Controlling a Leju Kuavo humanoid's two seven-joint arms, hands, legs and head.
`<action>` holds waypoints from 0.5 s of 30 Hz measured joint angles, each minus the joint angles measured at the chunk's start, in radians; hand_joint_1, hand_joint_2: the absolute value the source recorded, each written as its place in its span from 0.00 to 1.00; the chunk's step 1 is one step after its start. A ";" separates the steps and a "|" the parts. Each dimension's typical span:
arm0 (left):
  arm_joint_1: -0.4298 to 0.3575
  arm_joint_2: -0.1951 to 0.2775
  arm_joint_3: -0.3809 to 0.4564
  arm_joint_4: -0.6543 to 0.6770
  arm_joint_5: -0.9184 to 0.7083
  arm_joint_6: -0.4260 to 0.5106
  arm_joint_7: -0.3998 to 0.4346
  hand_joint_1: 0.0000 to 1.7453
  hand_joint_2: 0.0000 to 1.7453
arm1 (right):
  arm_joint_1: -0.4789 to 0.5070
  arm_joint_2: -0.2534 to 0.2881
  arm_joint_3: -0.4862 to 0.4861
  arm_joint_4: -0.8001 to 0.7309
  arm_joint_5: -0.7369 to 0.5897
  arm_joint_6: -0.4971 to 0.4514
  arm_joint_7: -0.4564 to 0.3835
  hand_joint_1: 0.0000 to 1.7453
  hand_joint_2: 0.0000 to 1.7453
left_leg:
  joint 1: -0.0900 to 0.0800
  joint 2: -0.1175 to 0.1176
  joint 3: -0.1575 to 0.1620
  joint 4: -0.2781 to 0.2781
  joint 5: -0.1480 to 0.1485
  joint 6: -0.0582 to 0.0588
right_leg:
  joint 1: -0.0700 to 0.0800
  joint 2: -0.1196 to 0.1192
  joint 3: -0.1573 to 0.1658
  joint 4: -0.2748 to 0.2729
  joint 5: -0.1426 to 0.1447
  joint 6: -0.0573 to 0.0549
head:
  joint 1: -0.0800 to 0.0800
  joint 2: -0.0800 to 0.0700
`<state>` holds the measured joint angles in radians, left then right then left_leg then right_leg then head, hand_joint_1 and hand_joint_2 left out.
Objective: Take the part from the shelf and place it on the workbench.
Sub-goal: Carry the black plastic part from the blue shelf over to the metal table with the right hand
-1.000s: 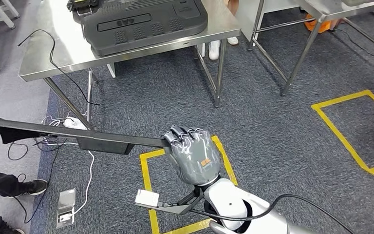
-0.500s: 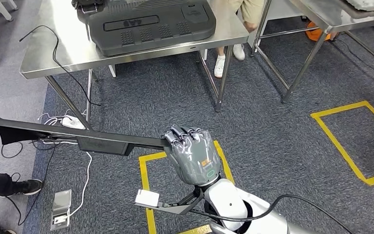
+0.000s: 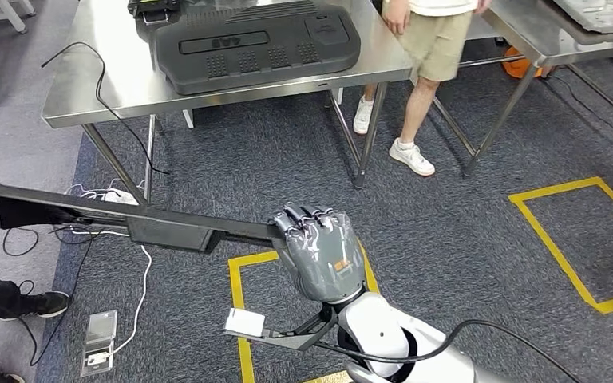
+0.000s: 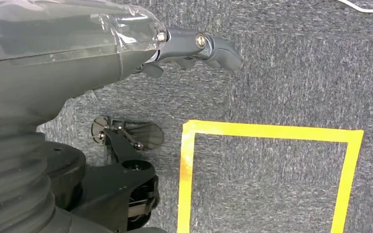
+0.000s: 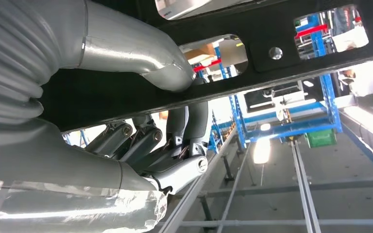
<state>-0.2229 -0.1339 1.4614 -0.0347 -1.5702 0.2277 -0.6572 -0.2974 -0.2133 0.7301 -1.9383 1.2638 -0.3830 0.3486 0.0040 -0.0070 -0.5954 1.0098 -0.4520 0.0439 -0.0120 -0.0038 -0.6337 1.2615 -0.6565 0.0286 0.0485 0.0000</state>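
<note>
Carrying step, I'd say: right hand [image 3: 319,254] is clamped round one end of the long black plastic trim part [image 3: 140,223], held level over the carpet. Left hand [image 4: 194,46] hangs loose, empty. Next: reach the far steel workbench [image 3: 96,80] and lay it beside the black moulded panel [image 3: 255,44].

Steel workbench [image 3: 120,88] carries a black moulded panel [image 3: 255,44]

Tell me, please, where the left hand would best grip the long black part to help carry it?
Probably at the thicker block section of the long black part, coming up from below. The right hand holds one end alone, so the flared far end overhangs unsupported; the block looks like the widest, flattest spot to grip.
</note>
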 joint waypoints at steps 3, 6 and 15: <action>0.001 0.000 0.000 0.000 0.000 0.000 0.000 0.00 1.00 | 0.005 0.000 -0.001 0.000 0.000 0.000 -0.001 1.00 1.00 | 0.017 -0.004 0.003 0.009 -0.009 -0.018 | -0.020 0.000 -0.003 -0.048 0.076 0.021 | 0.001 0.000; -0.001 0.001 0.000 0.000 0.000 0.001 0.000 0.00 1.00 | 0.006 0.000 -0.003 0.000 0.000 0.000 -0.001 1.00 1.00 | 0.026 -0.009 -0.002 0.033 -0.026 -0.050 | -0.031 0.011 0.050 -0.192 0.144 0.033 | 0.010 0.000; 0.000 0.003 0.000 0.000 0.000 0.006 0.000 0.00 1.00 | 0.009 0.001 -0.003 -0.001 -0.004 -0.002 -0.014 1.00 1.00 | 0.020 0.000 -0.118 0.283 -0.139 -0.075 | -0.015 0.006 0.058 -0.200 0.135 -0.032 | -0.010 0.000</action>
<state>-0.2226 -0.1312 1.4614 -0.0347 -1.5702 0.2336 -0.6569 -0.2887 -0.2125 0.7267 -1.9390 1.2596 -0.3850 0.3347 0.0240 -0.0068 -0.7132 1.2928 -0.5907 -0.0310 -0.0267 0.0020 -0.5753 1.0611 -0.5216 -0.0033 0.0383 0.0000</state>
